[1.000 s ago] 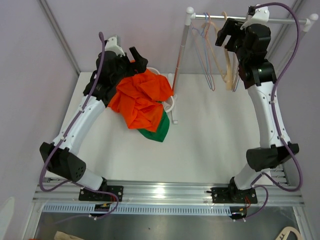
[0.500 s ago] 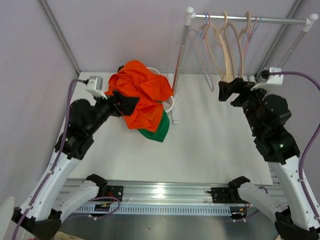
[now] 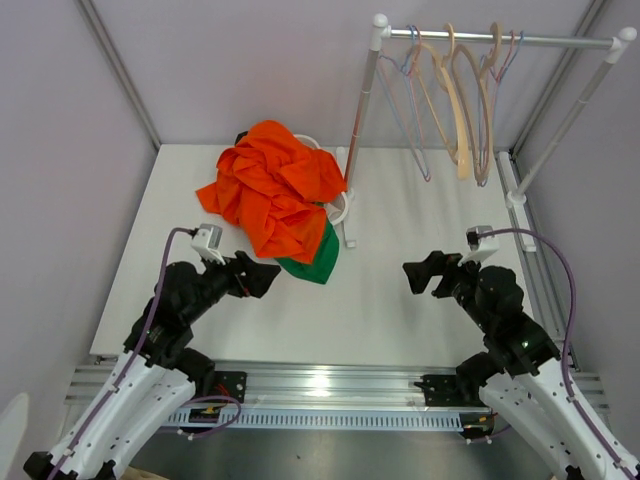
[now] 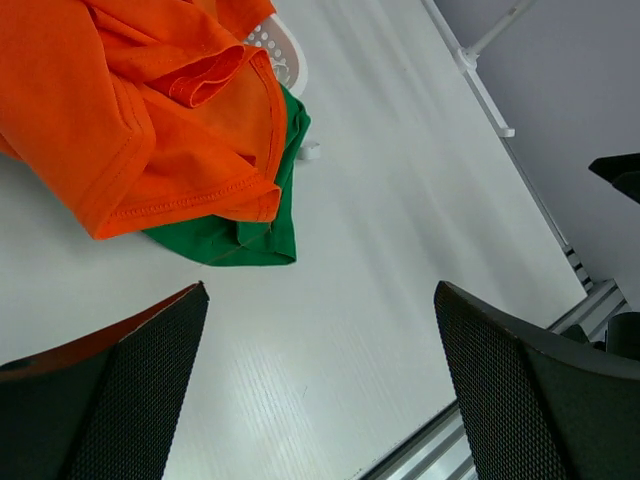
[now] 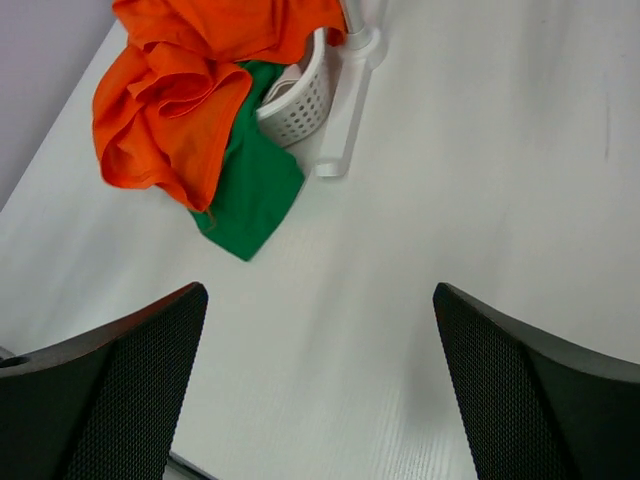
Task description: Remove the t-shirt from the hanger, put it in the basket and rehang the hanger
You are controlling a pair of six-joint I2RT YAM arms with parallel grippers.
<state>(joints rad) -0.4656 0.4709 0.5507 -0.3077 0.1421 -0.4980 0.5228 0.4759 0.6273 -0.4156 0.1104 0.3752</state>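
Observation:
An orange t-shirt [image 3: 270, 190] lies crumpled over a white basket [image 3: 341, 206] at the back left of the table, with a green garment [image 3: 312, 255] under it. Both also show in the left wrist view, orange [image 4: 130, 110] and green [image 4: 235, 235], and in the right wrist view, orange [image 5: 190, 90] and green [image 5: 250, 185]. Several bare hangers [image 3: 455, 95] hang on the rail [image 3: 500, 38] at the back right. My left gripper [image 3: 262, 276] is open and empty near the green garment. My right gripper [image 3: 418, 276] is open and empty over the table.
The rack's white upright post [image 3: 358, 140] stands beside the basket, which also shows in the right wrist view [image 5: 295, 105]. A second rack leg [image 3: 518, 195] runs along the right edge. The table's metal front rail [image 3: 330, 385] is near the arm bases.
Both arms have drawn back from the shirt pile and the hanger rail toward the near edge and lowered. Both grippers are empty. The orange shirt stays on the basket.

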